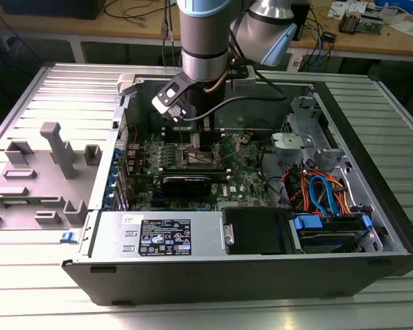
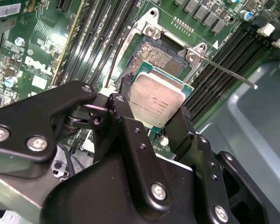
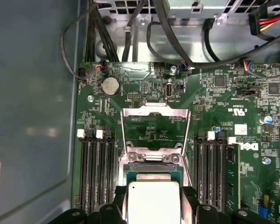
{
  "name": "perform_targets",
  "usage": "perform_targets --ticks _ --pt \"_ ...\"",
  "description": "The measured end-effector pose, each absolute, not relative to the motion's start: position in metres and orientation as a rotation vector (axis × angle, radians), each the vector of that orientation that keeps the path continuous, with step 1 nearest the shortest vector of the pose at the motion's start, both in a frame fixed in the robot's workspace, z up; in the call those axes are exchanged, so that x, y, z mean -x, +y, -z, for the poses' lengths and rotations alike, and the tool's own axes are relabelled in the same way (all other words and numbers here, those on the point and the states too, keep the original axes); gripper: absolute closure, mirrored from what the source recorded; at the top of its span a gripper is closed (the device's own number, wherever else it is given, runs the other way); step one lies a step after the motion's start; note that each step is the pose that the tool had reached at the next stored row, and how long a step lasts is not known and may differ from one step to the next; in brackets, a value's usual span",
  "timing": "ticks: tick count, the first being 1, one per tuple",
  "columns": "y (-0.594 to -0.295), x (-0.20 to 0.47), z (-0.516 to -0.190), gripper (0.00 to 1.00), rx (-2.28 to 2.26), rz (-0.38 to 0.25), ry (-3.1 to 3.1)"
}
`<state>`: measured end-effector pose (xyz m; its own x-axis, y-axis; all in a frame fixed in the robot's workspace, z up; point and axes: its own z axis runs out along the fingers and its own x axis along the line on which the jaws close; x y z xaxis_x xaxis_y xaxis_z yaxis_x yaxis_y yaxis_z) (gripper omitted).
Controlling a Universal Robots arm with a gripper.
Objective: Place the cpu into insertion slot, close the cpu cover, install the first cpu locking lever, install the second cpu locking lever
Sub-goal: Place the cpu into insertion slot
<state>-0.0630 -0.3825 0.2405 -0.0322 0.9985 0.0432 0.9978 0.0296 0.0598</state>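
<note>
— Where's the cpu at the moment?

— In the gripper. In the second wrist view the two black fingers press on opposite edges of it, so the jaws stand apart by the chip's width and no more.

— Which way is it facing?

— It's flat, with the dull metal top up toward the cameras and a green edge showing round the lid. It's not quite square, and the jaws are across its short side. In the first wrist view its edges run in line with the rim of the insertion slot and with the memory slots on either side.

— Is it seated?

— It's over the slot, covering the part nearer the gripper, and a strip of the dark centre shows beyond it. I can't tell whether it's touching.

— And the cover?

— The cpu cover is swung open on the far side of the slot from the gripper, with green board showing through its opening. A thin lever sticks out from the slot's corner over the memory slots.

— And from further back?

— In the exterior view the arm comes straight down into the open computer case, which lies on its side, and reaches the green motherboard.
</note>
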Motion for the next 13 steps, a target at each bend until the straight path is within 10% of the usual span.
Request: perform_targets --ticks 13 --pt "-0.38 0.066 -0.211 0.46 -2.178 -0.113 2.246"
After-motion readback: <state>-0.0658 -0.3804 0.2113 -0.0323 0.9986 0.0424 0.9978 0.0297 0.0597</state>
